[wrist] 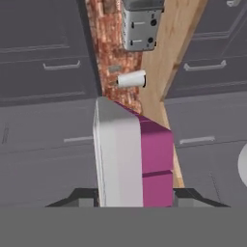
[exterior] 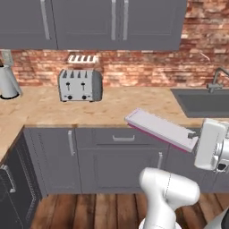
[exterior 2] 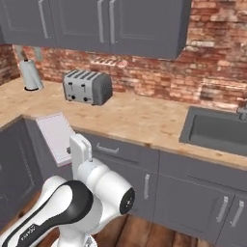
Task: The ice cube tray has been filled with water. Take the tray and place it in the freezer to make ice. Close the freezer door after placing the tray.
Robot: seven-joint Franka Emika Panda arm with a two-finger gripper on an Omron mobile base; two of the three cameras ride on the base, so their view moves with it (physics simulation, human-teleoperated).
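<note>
One wooden counter [exterior: 134, 105] runs beneath grey wall cabinets [exterior: 89, 22] and brick.

Red brick wall [exterior: 147, 67] w/ grey cabinets [exterior: 89, 22], wood counter [exterior: 44, 107], plank floor [exterior: 89, 210], sink [exterior: 201, 100].

Small dark lettering runs along the robot arm [exterior 2: 36, 230], too blurred to read; nothing else carries text.

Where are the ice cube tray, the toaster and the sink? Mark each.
ice cube tray [exterior: 162, 129], left base view, on its pale top face.
toaster [exterior: 80, 86], left base view, on its chrome front.
sink [exterior 2: 219, 131], right base view, on the basin floor.
</note>
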